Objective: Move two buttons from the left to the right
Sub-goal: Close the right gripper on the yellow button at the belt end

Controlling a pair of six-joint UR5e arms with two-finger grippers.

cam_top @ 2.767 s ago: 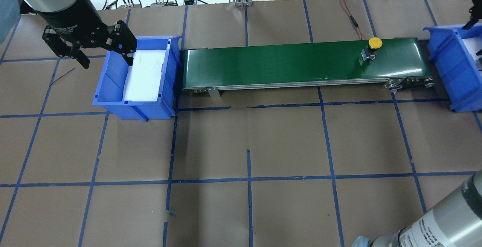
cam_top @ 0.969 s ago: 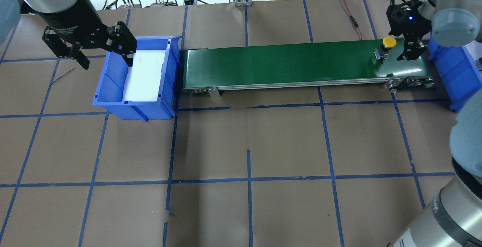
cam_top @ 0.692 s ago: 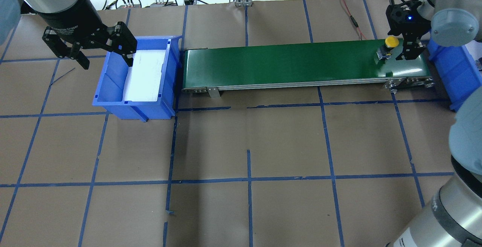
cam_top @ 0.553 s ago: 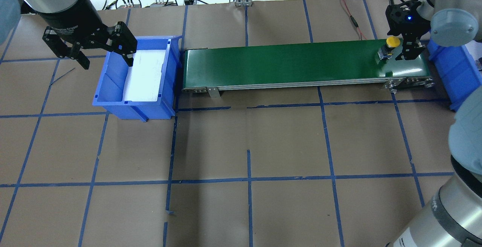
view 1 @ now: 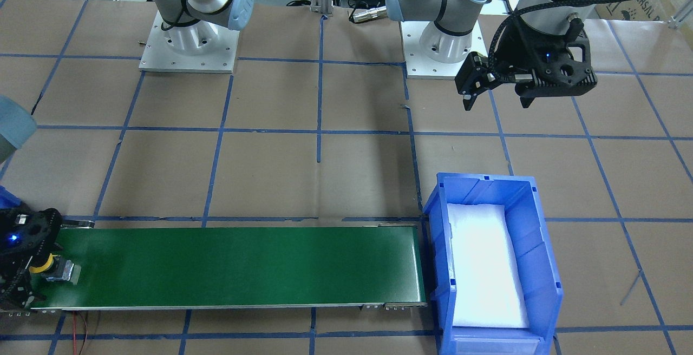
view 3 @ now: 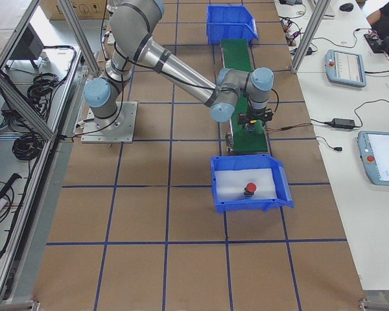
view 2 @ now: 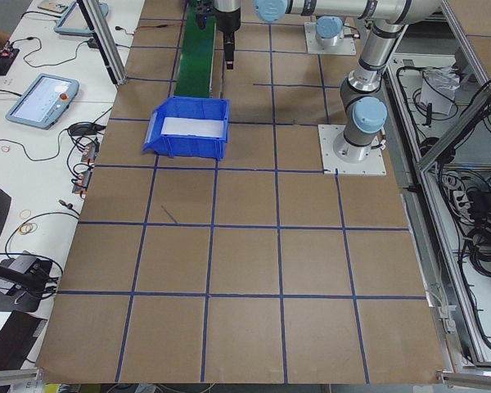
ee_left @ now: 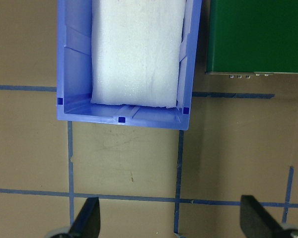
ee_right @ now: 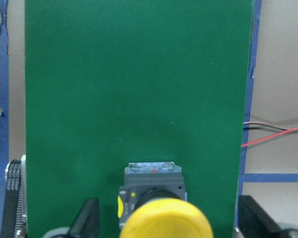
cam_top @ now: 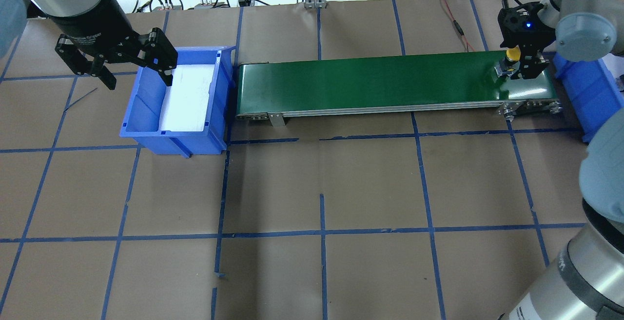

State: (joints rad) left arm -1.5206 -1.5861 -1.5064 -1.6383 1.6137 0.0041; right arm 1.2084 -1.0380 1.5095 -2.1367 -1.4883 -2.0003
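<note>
Reading from the table's right end toward the left.

1. Bins: two, both blue, each lined with white padding. The right bin [view 3: 218, 184] stands nearest, just off the end of the conveyor.
2. Buttons: two. The red button [view 3: 249, 189] lies inside the right bin on the padding [view 3: 262, 173].
3. Conveyor belt [cam_top: 370, 78]: one, green, running lengthwise between the two bins.
4. The yellow button [ee_right: 159, 198] sits on the belt at its right end, near the right bin. It stands on its dark square base, cap uppermost.
5. Right gripper [ee_right: 168, 212]: lowered over the belt, straddling the yellow button. One of its two fingers [ee_right: 88, 218] stands on either side of the cap with belt showing in both gaps. It is spread wide and grasps nothing.
6. The left bin [cam_top: 146, 95] stands at the far end, just beside the belt's left end. Its padding [cam_top: 187, 95] shows plain white.
7. Left gripper [cam_top: 139, 82]: hangs in the air near the left bin, clear of it. The left wrist view shows its two fingertips far apart with bare table between them, released and carrying nothing.

Count on the right side: one button in the bin, one on the belt.
</note>
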